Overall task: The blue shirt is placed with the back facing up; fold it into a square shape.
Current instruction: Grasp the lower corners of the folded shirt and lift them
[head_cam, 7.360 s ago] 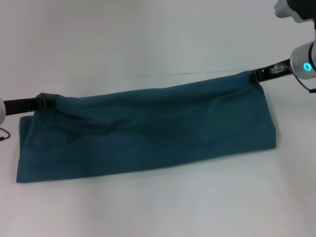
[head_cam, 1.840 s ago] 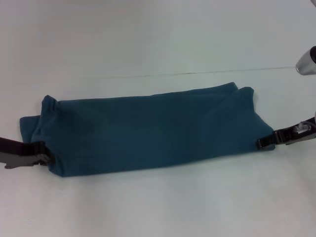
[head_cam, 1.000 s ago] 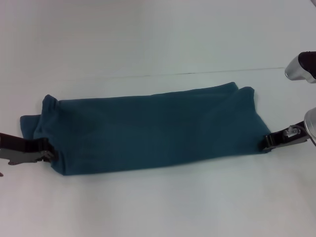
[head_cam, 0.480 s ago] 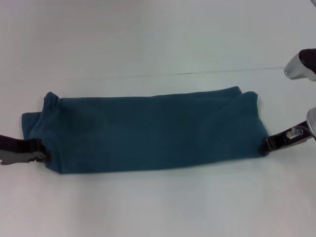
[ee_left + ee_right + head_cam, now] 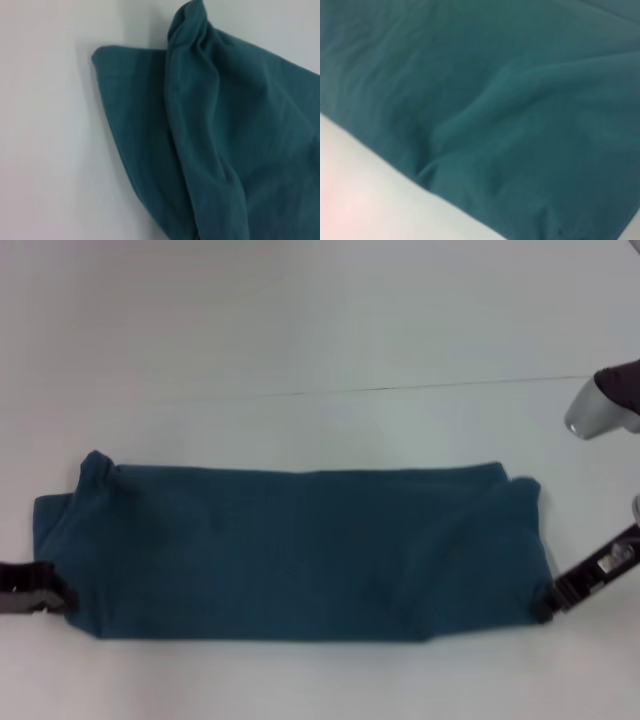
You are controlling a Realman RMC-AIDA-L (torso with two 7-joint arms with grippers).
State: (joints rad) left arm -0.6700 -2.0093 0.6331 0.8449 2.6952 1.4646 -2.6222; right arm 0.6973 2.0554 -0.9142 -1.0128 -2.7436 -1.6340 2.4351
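Blue shirt (image 5: pixel 290 545) lying folded in a long band across the white table (image 5: pixel 300 330), left gripper (image 5: pixel 55 595) pinching its near left corner, right gripper (image 5: pixel 543 607) clamped on its near right corner

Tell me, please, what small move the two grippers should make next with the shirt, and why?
Probably let go: the blue shirt lies flat as a long band, with the left gripper and right gripper at its near corners. It then needs an end-to-end fold.
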